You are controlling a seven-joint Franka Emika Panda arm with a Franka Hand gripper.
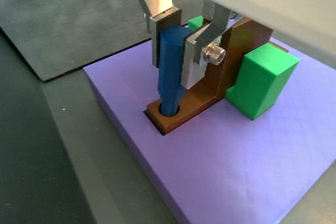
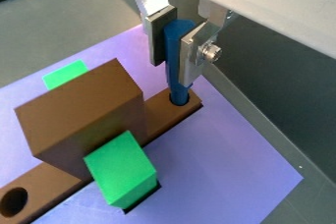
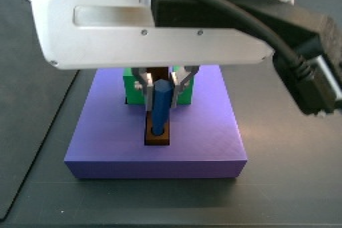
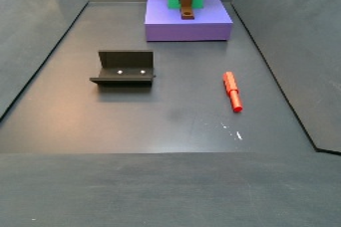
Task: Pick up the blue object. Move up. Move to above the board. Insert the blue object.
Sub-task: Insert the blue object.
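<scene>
My gripper (image 1: 178, 63) is shut on the blue object (image 1: 171, 71), a bright blue stick that stands upright between the silver fingers in both wrist views (image 2: 179, 61). Its lower end sits in the round hole at the end of the board (image 1: 199, 102), a narrow brown plank lying on a purple platform (image 1: 237, 174). The board passes between two green blocks (image 1: 266, 81). Another hole (image 2: 16, 200) shows at the board's far end. In a side view the gripper (image 3: 160, 80) hangs over the platform with the stick (image 3: 160, 107) reaching down to the board (image 3: 158, 136).
A brown-olive box (image 2: 79, 115) sits over the board by the green blocks (image 2: 122, 169). On the dark floor lie a red stick (image 4: 233, 92) and the fixture (image 4: 124, 69), both well away from the purple platform (image 4: 200, 27). Grey walls ring the floor.
</scene>
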